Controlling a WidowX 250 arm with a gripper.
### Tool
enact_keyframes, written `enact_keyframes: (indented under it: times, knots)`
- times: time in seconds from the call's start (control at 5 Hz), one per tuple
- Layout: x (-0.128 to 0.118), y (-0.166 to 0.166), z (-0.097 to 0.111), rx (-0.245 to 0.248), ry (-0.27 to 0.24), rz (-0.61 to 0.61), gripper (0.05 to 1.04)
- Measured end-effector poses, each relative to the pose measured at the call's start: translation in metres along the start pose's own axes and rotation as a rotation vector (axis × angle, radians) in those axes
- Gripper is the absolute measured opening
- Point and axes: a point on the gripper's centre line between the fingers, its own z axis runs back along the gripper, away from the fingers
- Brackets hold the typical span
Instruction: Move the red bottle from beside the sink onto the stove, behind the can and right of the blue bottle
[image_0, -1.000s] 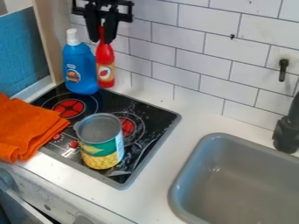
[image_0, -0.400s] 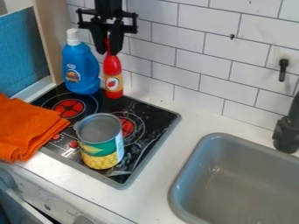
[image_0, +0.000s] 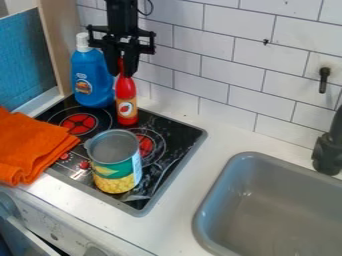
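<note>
At the upper left, my gripper (image_0: 122, 69) points down over the back of the stove, shut on the narrow neck of a red bottle (image_0: 126, 102). The bottle hangs upright with its label facing the camera; whether its base touches the black stovetop (image_0: 160, 122) I cannot tell. Just left of it stands a blue bottle (image_0: 91, 75) with a white cap. An open can (image_0: 115, 162) with a green and yellow label stands in front, on the stove's near part.
An orange cloth (image_0: 30, 147) lies folded over the stove's left edge. The grey sink (image_0: 267, 200) is at the lower right, with a black faucet (image_0: 328, 150) beside it. The tiled wall (image_0: 220, 60) rises behind the counter.
The gripper and the red bottle have come forward from the wall, toward the camera, and lower in the view. The can, blue bottle and cloth have stayed put.
</note>
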Motion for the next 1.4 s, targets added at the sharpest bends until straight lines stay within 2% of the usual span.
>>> enact_keyframes:
  times: [0.2, 0.4, 0.8, 1.0, 1.2, 1.4]
  knots:
    - [0.001, 0.004, 0.005, -0.002, 0.002, -0.012, 0.331]
    - [0.002, 0.016, 0.009, -0.017, -0.004, 0.015, 0.393]
    - [0.003, 0.015, 0.009, -0.043, -0.011, 0.029, 0.961]
    - [0.002, 0.014, 0.006, -0.045, -0.007, 0.027, 1.010]
    - [-0.004, 0.017, 0.019, -0.020, -0.029, 0.037, 1.004]
    - [-0.025, 0.016, 0.055, 0.083, -0.087, 0.055, 1.001]
